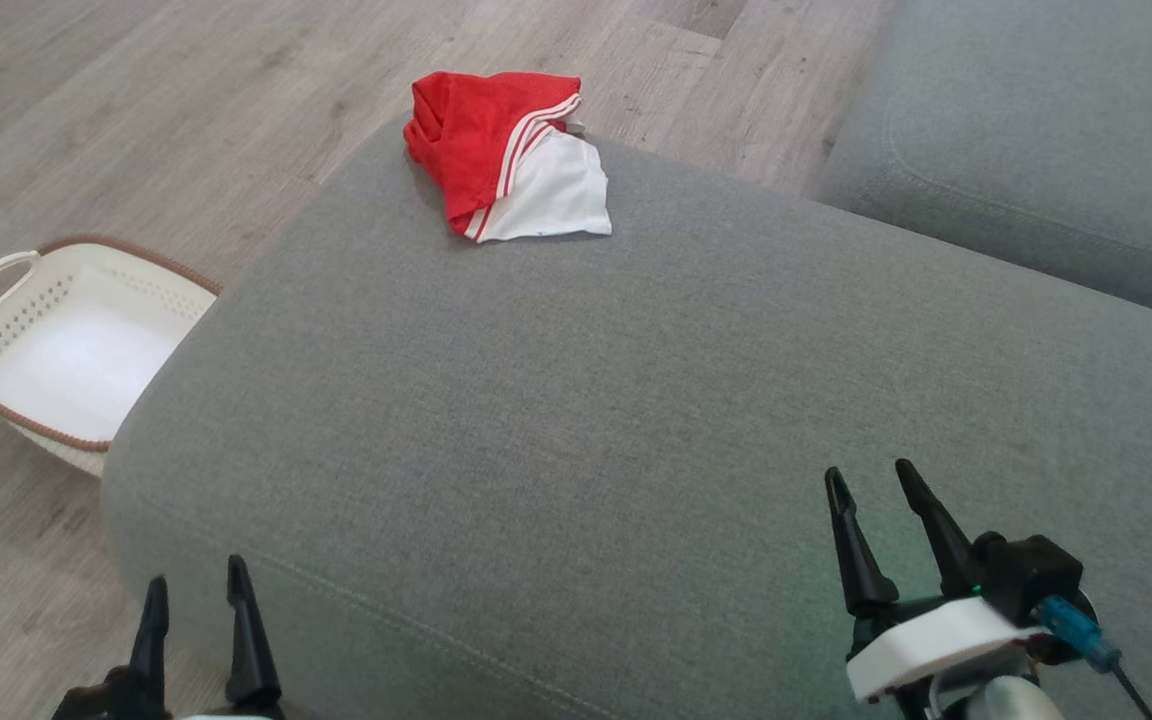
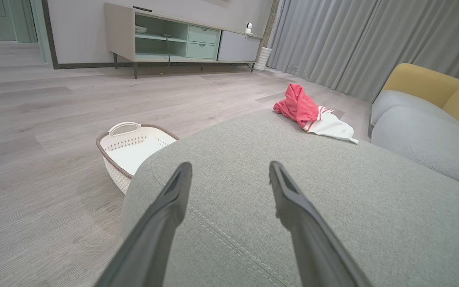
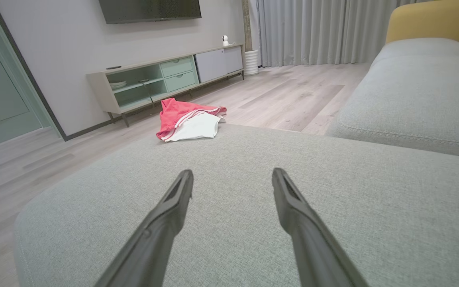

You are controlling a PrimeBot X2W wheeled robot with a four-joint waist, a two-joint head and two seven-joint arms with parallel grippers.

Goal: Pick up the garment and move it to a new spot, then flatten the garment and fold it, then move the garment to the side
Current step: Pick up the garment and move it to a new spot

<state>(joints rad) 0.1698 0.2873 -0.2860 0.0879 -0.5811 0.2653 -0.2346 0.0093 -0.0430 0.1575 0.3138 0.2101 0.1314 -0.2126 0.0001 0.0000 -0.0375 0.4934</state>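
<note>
Garment (image 1: 506, 155) noted crumpled at far edge of cushion (image 1: 636, 400), well beyond both finger pairs. Left fingers (image 1: 248, 650) held wide, empty; right fingers (image 1: 856, 560) likewise. Basket (image 1: 26, 325) seen left of left fingers.

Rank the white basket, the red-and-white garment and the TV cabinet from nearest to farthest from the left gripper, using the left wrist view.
1. White basket, low on the left, beside the cushion.
2. Garment, at the cushion's far edge, to the right.
3. Cabinet, across the room.
</note>
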